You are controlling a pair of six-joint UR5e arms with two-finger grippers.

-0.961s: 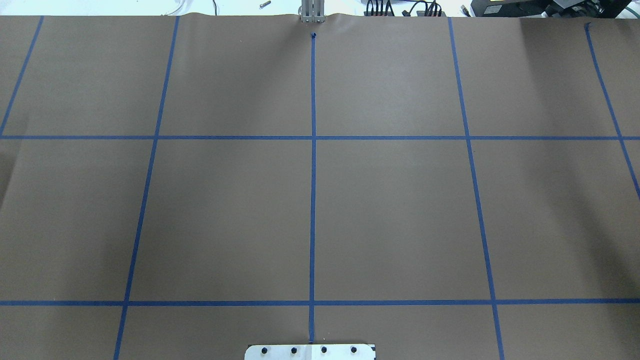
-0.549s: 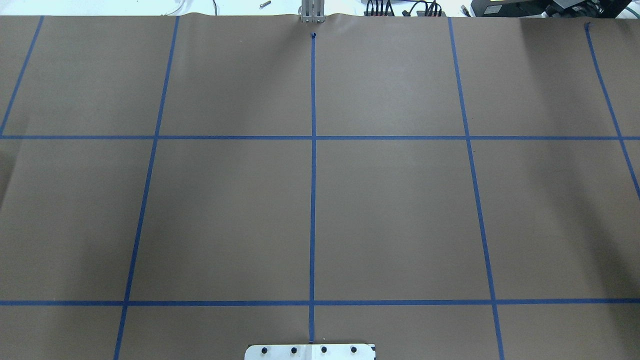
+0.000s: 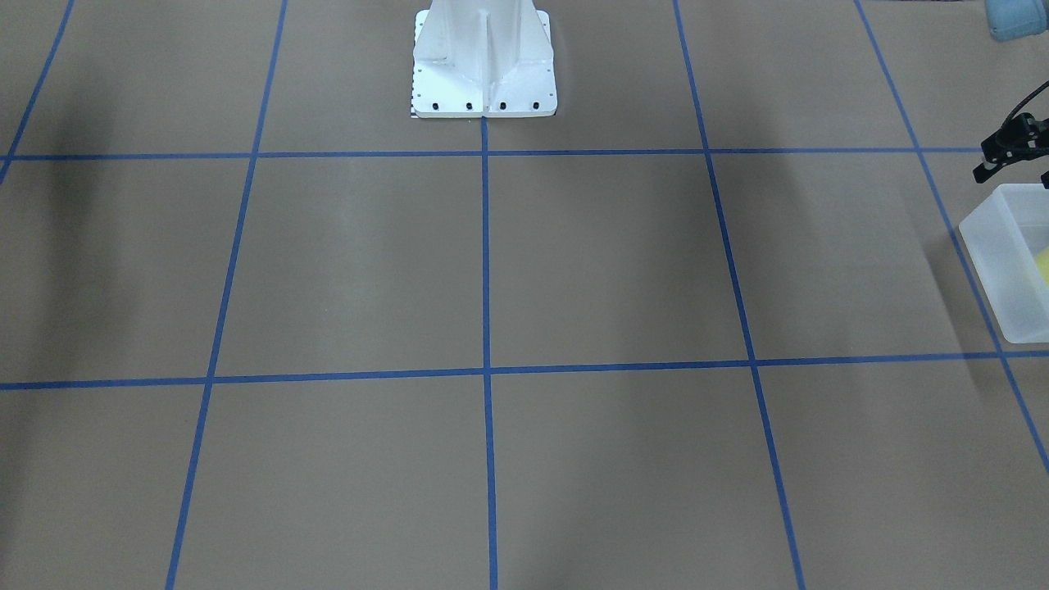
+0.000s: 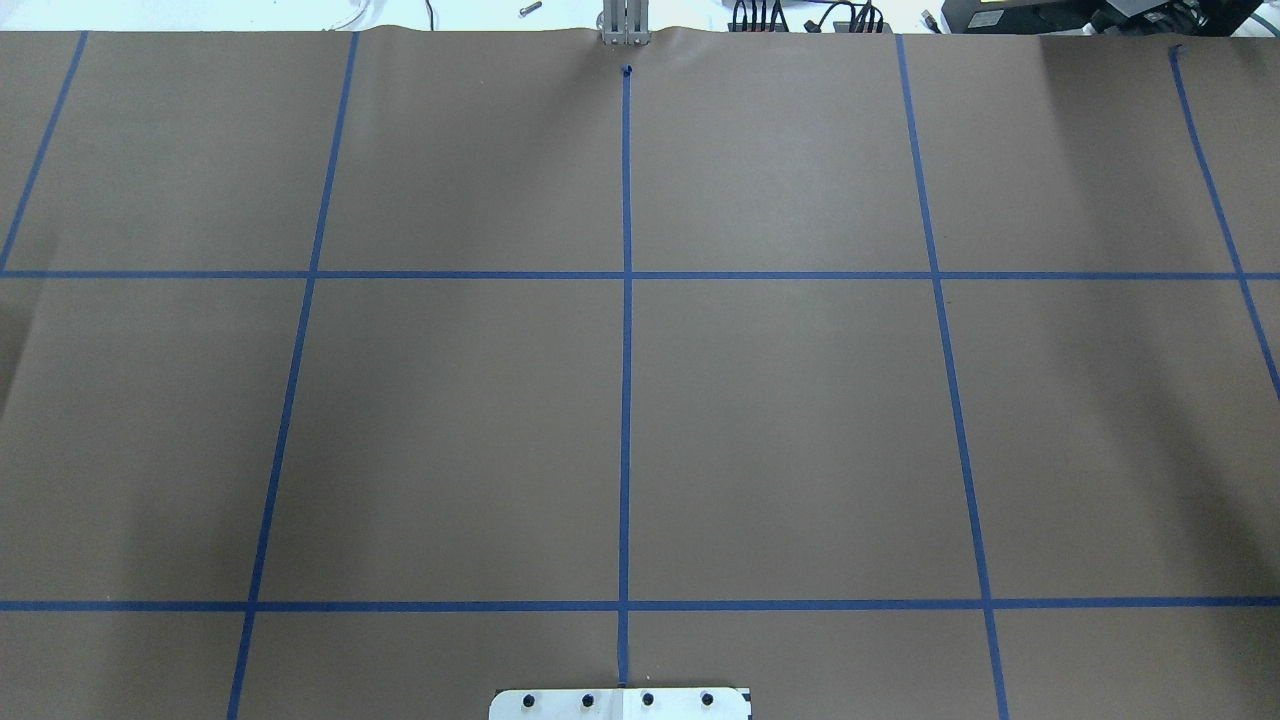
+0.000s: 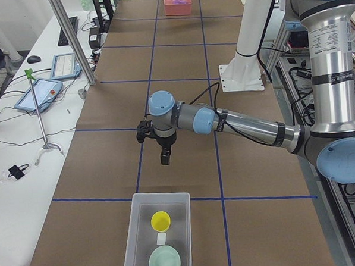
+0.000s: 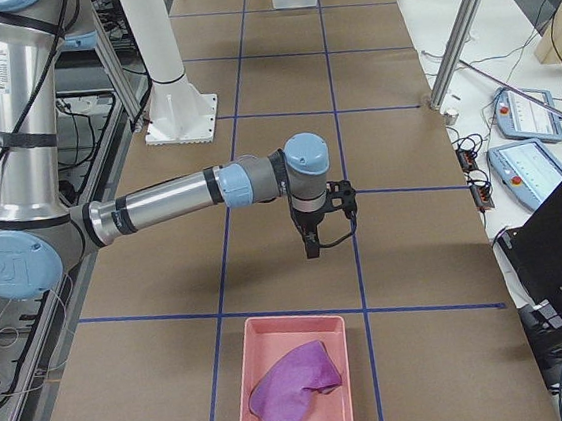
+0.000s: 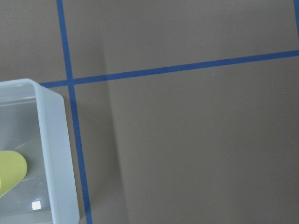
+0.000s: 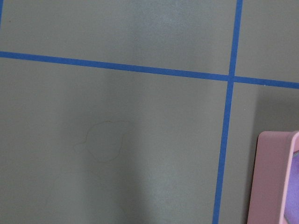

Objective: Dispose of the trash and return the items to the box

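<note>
**A:** Does the overhead view differ from a moment ago?
**B:** Not that I can see. The table (image 4: 450, 430) shows the same brown paper, blue tape grid (image 4: 627, 300) and white base plate (image 4: 620, 703) as before.

**A:** And the front-facing view?
**B:** The box (image 3: 1004, 270) sits at that view's right edge, on the robot's left side, with a patch of yellow inside. The left end effector (image 3: 1012, 147) hangs near its far end and is cut off by the frame. I cannot tell whether its jaws are apart.

**A:** The left-side camera?
**B:** The box's long axis runs along the table's length. The yellow cup (image 5: 160, 220) stands upright, mouth up, in the half nearer the table's middle. The mint bowl (image 5: 164, 262) lies mouth up in the other half. The left end effector points down, apart from the box.

**A:** The right side?
**B:** The right end effector (image 6: 317, 222) points down above the table, near a pink tray (image 6: 275, 340) that holds a purple cloth (image 6: 294, 385). I cannot tell whether it is open or closed.

**A:** The wrist cameras?
**B:** The left one shows a box corner and the cup's yellow edge. The right one shows a corner of the tray.
</note>
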